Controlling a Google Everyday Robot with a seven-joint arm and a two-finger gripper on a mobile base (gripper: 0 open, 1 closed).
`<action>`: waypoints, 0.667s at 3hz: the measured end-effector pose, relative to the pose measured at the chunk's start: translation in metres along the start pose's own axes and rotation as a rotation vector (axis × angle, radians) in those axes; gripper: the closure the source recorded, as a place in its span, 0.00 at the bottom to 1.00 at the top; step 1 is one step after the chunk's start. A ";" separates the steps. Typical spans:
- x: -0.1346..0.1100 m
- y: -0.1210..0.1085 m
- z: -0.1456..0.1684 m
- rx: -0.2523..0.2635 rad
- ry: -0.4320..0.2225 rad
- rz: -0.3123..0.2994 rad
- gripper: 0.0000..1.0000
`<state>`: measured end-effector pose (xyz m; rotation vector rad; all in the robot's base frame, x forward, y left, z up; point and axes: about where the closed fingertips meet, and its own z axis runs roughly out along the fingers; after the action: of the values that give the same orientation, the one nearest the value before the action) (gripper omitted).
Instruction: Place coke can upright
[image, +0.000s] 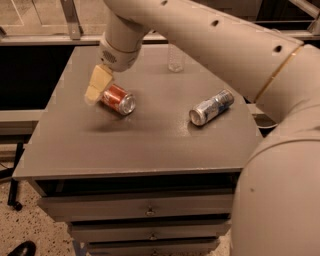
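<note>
Gripper: tan-padded gripper (98, 84) low over the table, at 10 o'clock of the coke can; against or just beside the can's far-left end, contact not resolvable; open or closed: cannot tell
Coke can: coke can (118, 98) lying on its side, about 10 o'clock from the table centre; one silver end faces 4 o'clock; the other end sits by the gripper
Step in hand (judgement): approach for a grasp; can not yet lifted or righted
Doing it well (judgement): take the body across its width near mid-length, not at the ends; come down square to the axis, since a cylinder on its side rolls at a nudge; close gently, as thin aluminium dents; lift clear, turn a quarter until a silver end faces down; set it flat and release only once it stands
Materials: can is glossy red painted metal with white script and bare silver rim; table (150, 145) is matte grey, flat, smooth, with little to check rolling; arm (210, 35) is a smooth cream shell
Neighbours: silver-and-blue can (211, 107) on its side at 3 o'clock of centre, well apart; clear water bottle (175, 59) upright at 12 o'clock by the far edge; neither obstructs
Below: drawers (145, 207) under the tabletop
</note>
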<state>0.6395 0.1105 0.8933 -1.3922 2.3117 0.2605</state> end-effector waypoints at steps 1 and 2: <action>-0.005 0.000 0.017 0.057 0.039 0.042 0.00; -0.007 -0.002 0.031 0.116 0.094 0.063 0.00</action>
<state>0.6522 0.1260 0.8692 -1.3016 2.4087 0.0791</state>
